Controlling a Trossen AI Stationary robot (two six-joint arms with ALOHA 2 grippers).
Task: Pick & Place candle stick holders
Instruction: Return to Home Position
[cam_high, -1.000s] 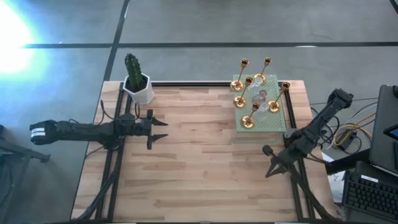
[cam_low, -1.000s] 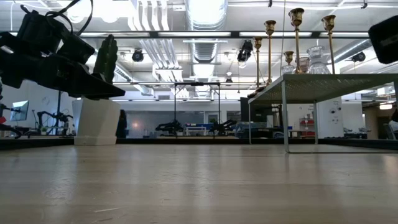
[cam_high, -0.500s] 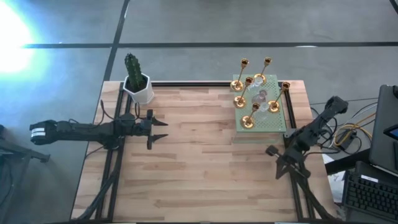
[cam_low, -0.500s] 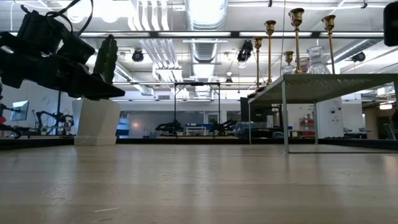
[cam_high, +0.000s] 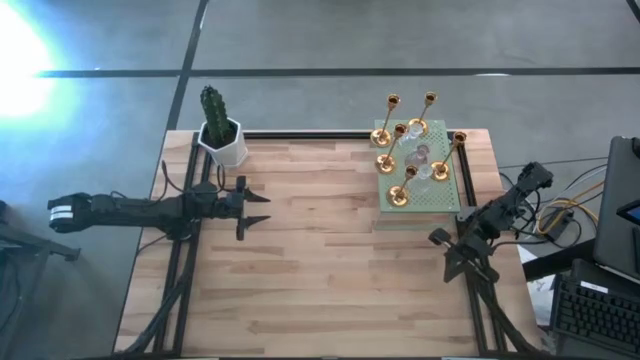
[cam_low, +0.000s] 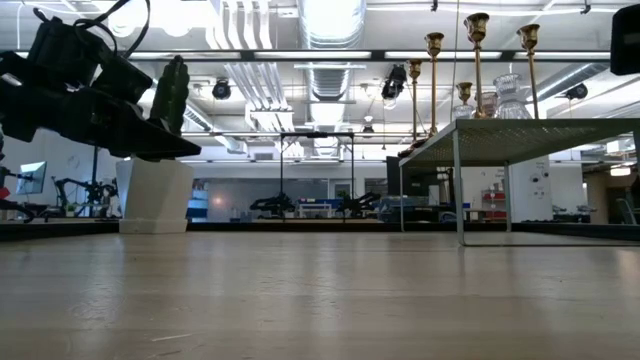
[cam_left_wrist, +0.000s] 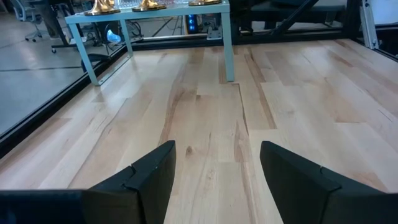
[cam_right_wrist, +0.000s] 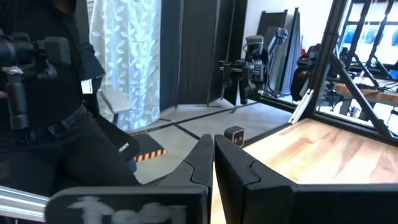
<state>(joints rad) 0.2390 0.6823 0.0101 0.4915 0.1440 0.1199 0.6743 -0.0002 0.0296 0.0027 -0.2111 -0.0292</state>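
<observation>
The candle stick holders, several shiny gold ones (cam_high: 398, 195) and a few clear glass ones (cam_high: 421, 156), stand on their round bases on a green perforated stand (cam_high: 449, 196) at the table's far right. They also show in the low view (cam_low: 476, 28). My left gripper (cam_high: 262, 208) hovers open over the table's left part, pointing toward the stand, and shows open and empty in its wrist view (cam_left_wrist: 214, 180). My right gripper (cam_high: 452, 268) is shut and empty at the table's right edge, near the stand's near side.
A white pot with a green cactus (cam_high: 221, 135) stands at the far left corner. Bare wood (cam_high: 330, 260) lies between the arms. A person in dark clothes (cam_right_wrist: 56, 118) stands off the table's near side. A desk with a keyboard (cam_high: 595, 310) is off the right edge.
My right arm has drawn back toward the table's right edge and risen slightly, its gripper swinging toward the near right. In the low view it has slid toward the picture's right side. The holders and my left arm have kept still.
</observation>
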